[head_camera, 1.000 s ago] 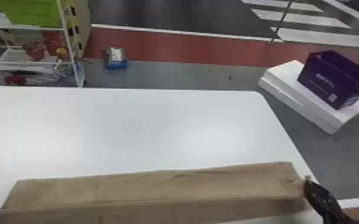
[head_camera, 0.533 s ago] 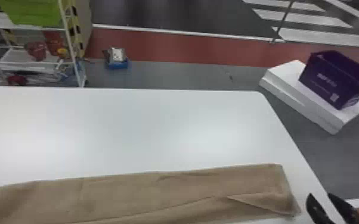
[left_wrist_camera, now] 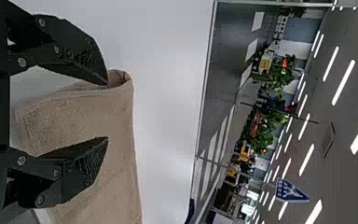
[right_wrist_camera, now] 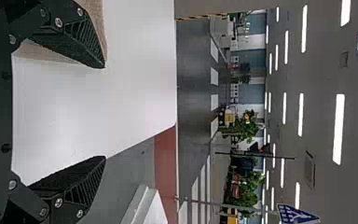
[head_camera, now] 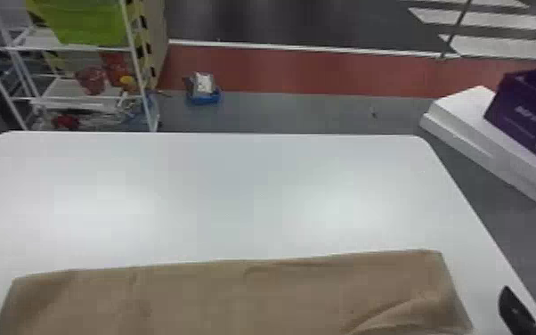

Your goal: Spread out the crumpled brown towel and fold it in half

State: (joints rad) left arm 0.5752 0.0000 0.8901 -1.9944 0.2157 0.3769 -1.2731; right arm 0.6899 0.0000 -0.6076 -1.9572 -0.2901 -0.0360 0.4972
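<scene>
Towel (head_camera: pixel 236 296) lies flat as a long strip on the near part of the table (head_camera: pixel 236 200), spread out, looks doubled over; judging fold in half at or near done. Left gripper (left_wrist_camera: pixel 107 111): fingers well apart, towel end with a curled, layered edge right by them, not pinched. Right gripper (right_wrist_camera: pixel 104 112): fingers wide apart too, bare table and floor between them, one finger beside the cloth. Next move, probably: back both off without snagging that edge, then maybe pat down the ruck at the towel's right end, near side. Hard to make out: near side of towel cut off by the head view's bottom, so can't confirm the edges line up; right gripper partly cropped there too; can't tell if left gripper's upper fingertip touches cloth.
</scene>
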